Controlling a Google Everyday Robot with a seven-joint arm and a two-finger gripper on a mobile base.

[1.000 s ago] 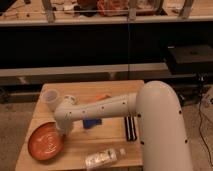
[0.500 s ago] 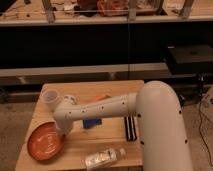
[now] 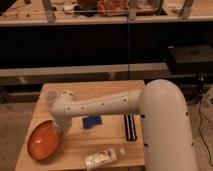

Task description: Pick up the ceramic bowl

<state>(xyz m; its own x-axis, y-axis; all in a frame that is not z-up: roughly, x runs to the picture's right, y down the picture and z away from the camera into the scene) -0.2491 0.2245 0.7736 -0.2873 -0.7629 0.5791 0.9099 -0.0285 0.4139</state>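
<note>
The ceramic bowl point(image 3: 43, 142) is orange-red, wide and shallow. It is at the front left of the wooden table point(image 3: 110, 89), tilted with its right rim raised. My white arm reaches from the right across the table. My gripper point(image 3: 58, 131) is at the bowl's right rim, mostly hidden under the wrist, and is shut on the rim.
A small translucent cup point(image 3: 49, 96) stands at the back left beside the wrist. A blue object point(image 3: 91, 121) lies mid-table, a black flat item point(image 3: 129, 127) to its right, a plastic bottle point(image 3: 104, 157) on its side at the front edge. Dark shelving stands behind.
The bowl lay flatter on the table before. Now its right rim has risen at the gripper and it stands more tilted. The arm has barely shifted.
</note>
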